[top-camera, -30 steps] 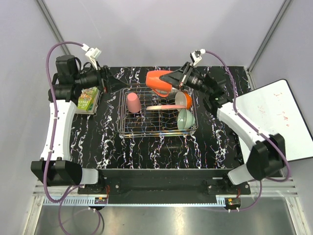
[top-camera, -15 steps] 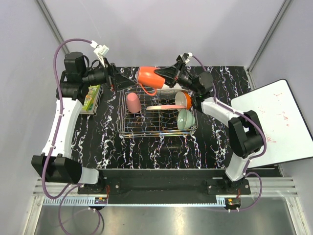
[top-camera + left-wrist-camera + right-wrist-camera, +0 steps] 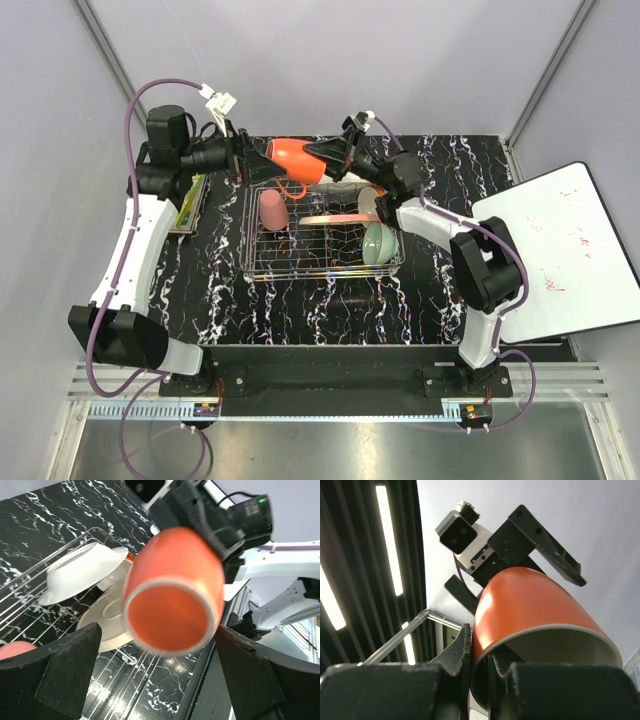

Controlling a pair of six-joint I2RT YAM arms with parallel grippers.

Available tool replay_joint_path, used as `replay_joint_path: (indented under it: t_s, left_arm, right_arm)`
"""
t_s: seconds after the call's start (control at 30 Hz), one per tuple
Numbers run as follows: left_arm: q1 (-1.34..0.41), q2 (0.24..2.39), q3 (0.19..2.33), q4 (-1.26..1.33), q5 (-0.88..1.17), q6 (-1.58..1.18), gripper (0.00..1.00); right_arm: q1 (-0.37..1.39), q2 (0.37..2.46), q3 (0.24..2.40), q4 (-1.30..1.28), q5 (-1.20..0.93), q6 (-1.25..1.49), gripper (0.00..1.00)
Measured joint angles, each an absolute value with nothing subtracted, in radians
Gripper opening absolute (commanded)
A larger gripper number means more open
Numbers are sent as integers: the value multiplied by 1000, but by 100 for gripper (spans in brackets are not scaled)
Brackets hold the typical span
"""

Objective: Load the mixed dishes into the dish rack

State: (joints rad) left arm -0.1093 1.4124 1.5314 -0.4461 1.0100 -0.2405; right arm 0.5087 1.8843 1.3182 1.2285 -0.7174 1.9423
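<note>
I have the right pincer (image 3: 338,155) clamped on the rim of the orange handled mug (image 3: 293,156). On the right wrist camera one finger (image 3: 457,655) lies against the outside wall and the other sits inside the mouth. The mug hangs in the air on its side, above the far edge of the dish rack (image 3: 262,262) and towards that rack's far left corner. Its closed round end points away from the right arm and straight at the left pincer (image 3: 255,165). The left pincer stands with its fingers wide apart just beside the mug. On the left wrist camera the mug's base (image 3: 172,612) fills the gap between the two dark fingers (image 3: 65,675), but I cannot tell whether they touch it. Inside the rack, the pink cup (image 3: 273,210) stands mouth down in the left part. The peach-pink plate (image 3: 330,218) lies across the middle. The orange bowl (image 3: 378,205) leans at the far right, and the pale green bowl (image 3: 379,243) sits at the near right. The white bowl rests at the rack's far side, below the right arm. The rack itself sits on the black marbled tabletop (image 3: 300,310), and a green book (image 3: 186,200) lies to the rack's left.
</note>
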Motion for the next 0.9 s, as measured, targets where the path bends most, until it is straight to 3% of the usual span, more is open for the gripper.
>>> replay_joint_path:
  t_s: [0.43, 0.6, 0.7, 0.8, 0.83, 0.87, 0.9]
  left_arm:
    - [-123, 1426, 1531, -368, 1009, -307, 98]
    - [-112, 1426, 1531, -347, 976, -311, 88]
    - [-104, 1427, 1531, -348, 951, -312, 67]
    - [-96, 1428, 1531, -347, 952, -317, 33]
    - [-95, 1428, 1531, -344, 953, -322, 10]
    - [-94, 1428, 1531, -341, 954, -323, 1]
    - [-94, 1428, 1531, -340, 955, -324, 0]
  right_arm:
    - [564, 1996, 1430, 1261, -670, 1986, 0]
    - [586, 2048, 1481, 1290, -624, 1991, 0]
    - [598, 2073, 1494, 1311, -591, 1995, 0]
    - [603, 2083, 1496, 1325, -572, 2004, 0]
    - [603, 2085, 1496, 1331, -567, 2007, 0]
    - [603, 2087, 1496, 1338, -564, 2009, 0]
    - [604, 2089, 1496, 1343, -561, 2012, 0]
